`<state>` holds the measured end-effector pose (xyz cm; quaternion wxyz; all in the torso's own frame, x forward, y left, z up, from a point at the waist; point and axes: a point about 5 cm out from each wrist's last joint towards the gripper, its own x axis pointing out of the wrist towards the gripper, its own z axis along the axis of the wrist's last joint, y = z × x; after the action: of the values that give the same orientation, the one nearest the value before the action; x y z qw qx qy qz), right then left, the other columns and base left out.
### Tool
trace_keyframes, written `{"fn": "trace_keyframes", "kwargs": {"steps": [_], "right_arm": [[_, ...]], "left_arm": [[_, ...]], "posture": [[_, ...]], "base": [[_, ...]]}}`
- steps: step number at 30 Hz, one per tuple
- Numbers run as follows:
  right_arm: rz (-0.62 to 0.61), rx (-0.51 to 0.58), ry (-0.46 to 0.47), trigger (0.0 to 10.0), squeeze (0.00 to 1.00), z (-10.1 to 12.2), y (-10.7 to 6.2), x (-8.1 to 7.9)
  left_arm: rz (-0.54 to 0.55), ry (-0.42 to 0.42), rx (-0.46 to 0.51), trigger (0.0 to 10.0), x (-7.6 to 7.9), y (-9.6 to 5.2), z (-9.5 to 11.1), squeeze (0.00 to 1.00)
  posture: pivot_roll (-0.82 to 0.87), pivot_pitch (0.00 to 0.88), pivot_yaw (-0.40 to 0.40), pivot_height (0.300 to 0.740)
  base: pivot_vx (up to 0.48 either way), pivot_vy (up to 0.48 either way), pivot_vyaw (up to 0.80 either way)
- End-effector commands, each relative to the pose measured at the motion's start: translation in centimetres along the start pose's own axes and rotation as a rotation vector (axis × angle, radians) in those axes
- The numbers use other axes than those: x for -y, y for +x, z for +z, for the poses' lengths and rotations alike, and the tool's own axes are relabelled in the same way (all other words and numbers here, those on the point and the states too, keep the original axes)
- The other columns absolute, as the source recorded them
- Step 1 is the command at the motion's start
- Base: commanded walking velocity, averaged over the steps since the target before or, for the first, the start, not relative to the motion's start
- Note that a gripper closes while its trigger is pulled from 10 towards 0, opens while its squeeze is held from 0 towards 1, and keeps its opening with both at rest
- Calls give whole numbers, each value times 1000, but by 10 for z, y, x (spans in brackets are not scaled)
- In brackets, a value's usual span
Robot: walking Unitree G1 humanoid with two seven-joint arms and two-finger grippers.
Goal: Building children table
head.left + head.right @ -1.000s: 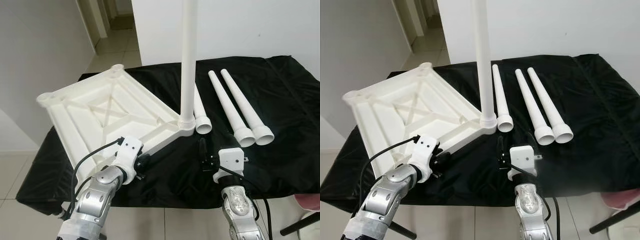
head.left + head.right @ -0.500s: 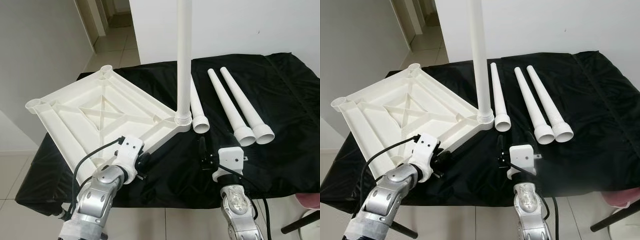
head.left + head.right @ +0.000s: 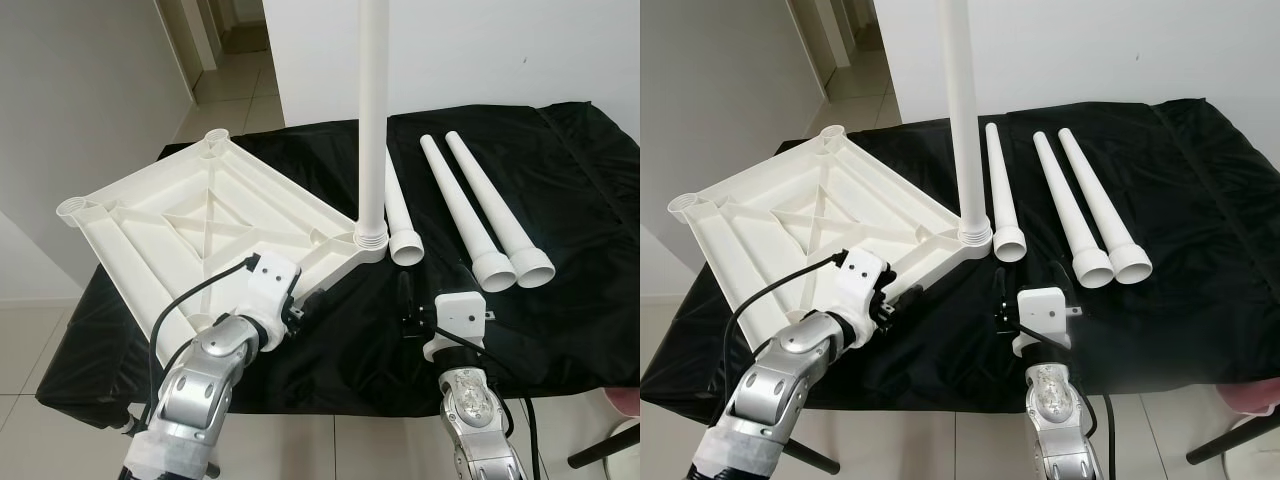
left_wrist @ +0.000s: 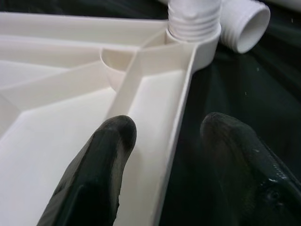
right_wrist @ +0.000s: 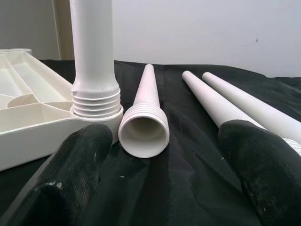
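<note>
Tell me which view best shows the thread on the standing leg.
The right wrist view: the standing leg's thread is close and sharp above the tabletop's socket. The left wrist view crops it; the eye views show it small.

The upturned tabletop [image 3: 200,225] lies at the left of the cloth-covered table [image 3: 580,280]; one leg [image 3: 372,110] stands upright in its near-right corner — apparently screwed in. Three loose legs [image 3: 470,210] lie to its right.

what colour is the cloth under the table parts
Black. The cloth covers the whole work surface under the white tabletop and legs, clearest in the left eye view.
</note>
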<state>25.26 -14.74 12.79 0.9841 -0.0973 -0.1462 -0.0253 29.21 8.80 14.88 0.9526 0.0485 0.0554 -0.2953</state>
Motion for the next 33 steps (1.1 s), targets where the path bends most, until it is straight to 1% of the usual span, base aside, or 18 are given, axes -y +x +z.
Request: {"fn": "trace_keyframes", "kwargs": {"steps": [1,3,5,7,10,12,14,16,18,19,21,22,24,26,28,32,33], "right_arm": [[4,-6,5,10000,0,-1,1,-3],[4,-6,6,10000,0,-1,1,-3],[2,-6,5,10000,0,-1,1,-3],[1,-6,5,10000,0,-1,1,-3],[1,-5,5,10000,0,-1,1,-3],[-1,-5,5,10000,0,-1,1,-3],[-3,-5,5,10000,0,0,0,-3],[-4,-5,5,10000,0,0,0,-3],[-5,-4,5,10000,0,0,0,-3],[-7,-4,5,10000,0,0,0,-2],[-11,-4,7,10000,0,0,-1,-2],[-11,-4,7,10000,0,0,-1,-2],[-12,-3,9,10000,0,1,0,-2],[-12,-3,9,10000,0,1,-1,-2],[-12,-5,7,10000,0,1,-1,-2],[-14,-5,8,10000,0,1,-1,-1],[-14,-6,7,10000,0,1,-1,-1]], "left_arm": [[25,0,5,10000,-9,-3,2,0],[40,-3,9,10000,-12,-2,4,0],[72,-12,0,10000,-18,-2,5,0],[121,-9,-45,10000,-25,1,2,0],[139,-4,-62,10000,-27,2,0,0],[170,3,-108,10000,-31,3,-7,0],[187,2,-128,10000,-33,4,-10,0],[203,2,-128,10000,-35,5,-10,0],[209,0,-120,10000,-35,6,-9,0],[206,-13,-96,10000,-35,7,-6,0],[139,-36,13,10000,-27,8,9,0],[139,-36,13,10000,-27,8,9,0],[77,-45,78,10000,-19,7,17,0],[63,-46,94,10000,-16,6,18,0],[104,-80,122,10000,-17,4,15,0],[116,-90,127,10000,-18,4,15,0],[138,-101,135,10000,-19,4,15,0]], "posture": [[-114,23,145,740],[-114,23,145,740],[-115,20,145,740],[-116,21,145,740],[-117,20,145,740],[-120,20,146,740],[-122,21,145,740],[-125,20,146,740],[-128,20,145,740],[-128,20,145,740],[-129,22,143,740],[-129,22,143,740],[-129,22,143,740],[-128,26,141,740],[-128,26,141,740],[-127,32,134,740],[-126,33,131,740]], "base": [[0,0,0],[0,0,0],[0,0,0],[0,0,0],[0,0,0],[0,0,0],[0,0,0],[0,0,0],[0,0,0],[0,0,0],[0,0,0],[0,0,0],[0,0,0],[0,0,0],[0,0,0],[0,0,0],[0,0,0]]}}
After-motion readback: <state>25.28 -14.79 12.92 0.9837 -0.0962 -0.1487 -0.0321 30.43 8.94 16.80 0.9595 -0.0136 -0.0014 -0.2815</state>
